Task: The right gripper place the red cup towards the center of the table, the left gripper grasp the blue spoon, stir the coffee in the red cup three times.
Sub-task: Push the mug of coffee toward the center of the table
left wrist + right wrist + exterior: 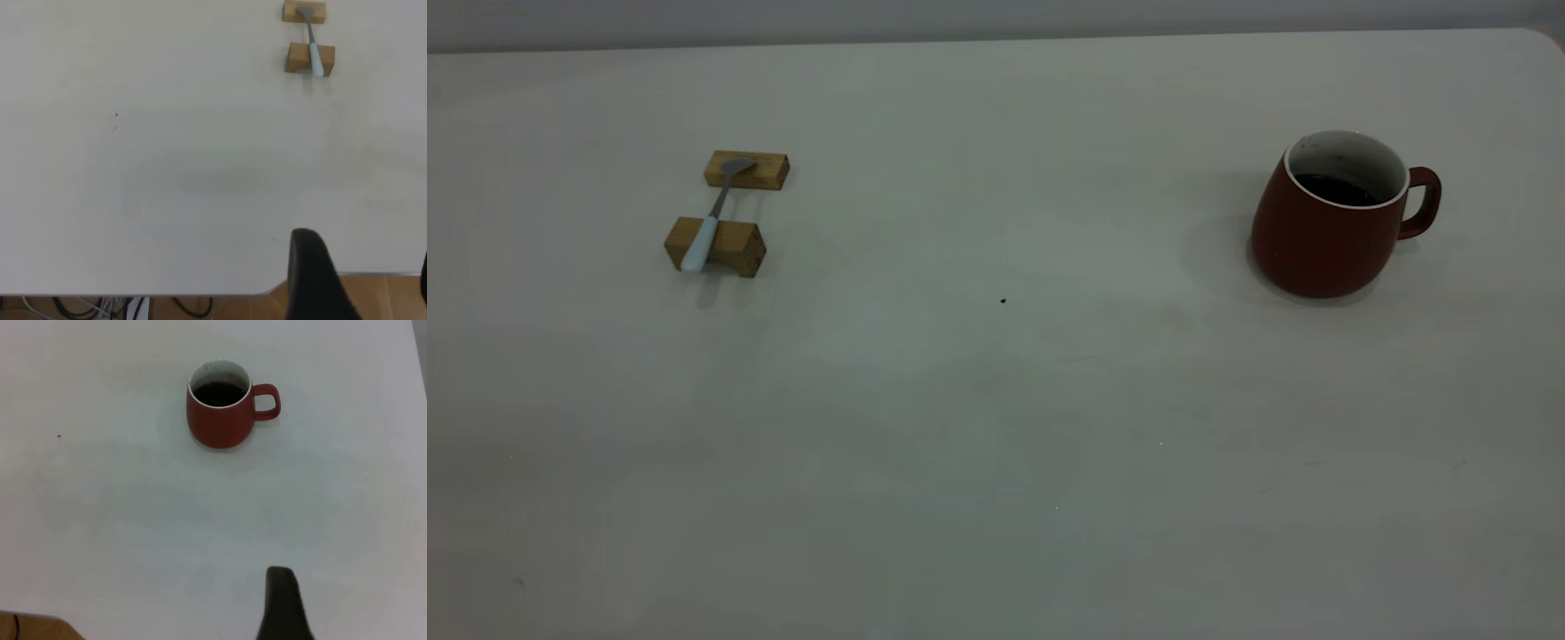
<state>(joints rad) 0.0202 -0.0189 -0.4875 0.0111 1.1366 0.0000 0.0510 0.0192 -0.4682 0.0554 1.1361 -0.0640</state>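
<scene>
Red cup [1320,227]: upright at counter [996,427] right, holding coffee [1336,189].
Blue spoon [710,222]: bridging two wooden blocks [716,246], counter left.
Left claw [320,280]: well apart from spoon; part open.
Right claw [283,607]: well apart from cup; open.

Open table [996,400] between blocks [716,246] and cup [1325,231]

Dark-red cup [1320,236], pale-blue spoon [710,220]

The red cup [1325,231] is stood upright at about three o'clock on the table [996,427], handle turned rightward, dark coffee [1336,189] held inside. At ten o'clock, the blue spoon [710,222] is laid across two wooden blocks [729,209].
</scene>
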